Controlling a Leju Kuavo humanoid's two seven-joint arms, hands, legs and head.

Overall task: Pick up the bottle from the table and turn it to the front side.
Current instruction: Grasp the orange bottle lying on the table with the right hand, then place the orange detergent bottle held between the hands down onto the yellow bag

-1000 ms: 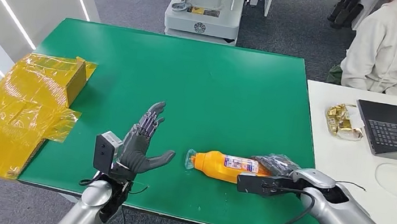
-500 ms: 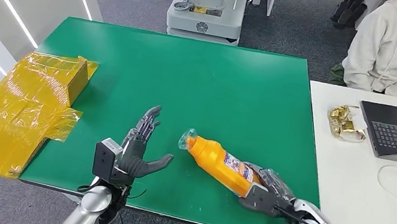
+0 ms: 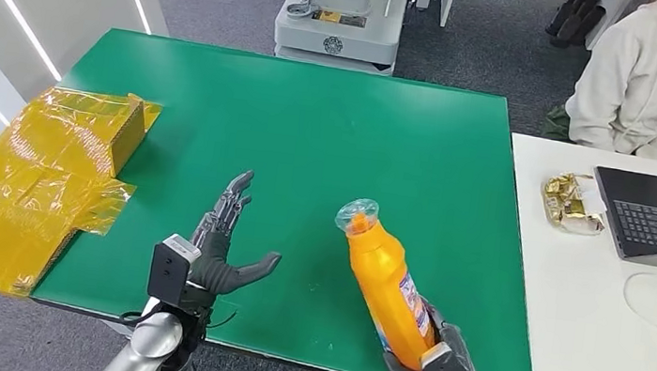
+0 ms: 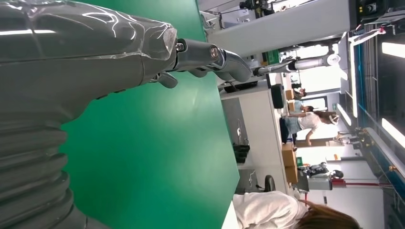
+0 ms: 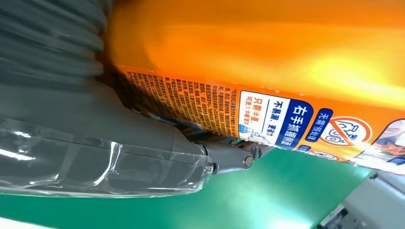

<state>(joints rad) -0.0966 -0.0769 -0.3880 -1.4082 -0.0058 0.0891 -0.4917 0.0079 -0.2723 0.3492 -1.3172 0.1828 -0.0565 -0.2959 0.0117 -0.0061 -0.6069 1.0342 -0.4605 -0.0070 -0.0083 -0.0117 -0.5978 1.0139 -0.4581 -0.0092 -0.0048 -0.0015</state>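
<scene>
The right hand's [image 3: 436,369] fingers [image 5: 229,157] are wrapped around the base of the orange bottle [image 3: 384,282], holding it off the green tabletop [image 3: 330,138] at its near right edge, cap tilted up and away toward the far left. To finish well, I would keep that grip firm low on the body and roll the wrist slowly until the printed label (partly visible on the bottle's right side) faces forward. The left hand [image 3: 221,248] hovers empty with fingers spread, near the tabletop's front edge, well placed to steady the neck if needed.
</scene>
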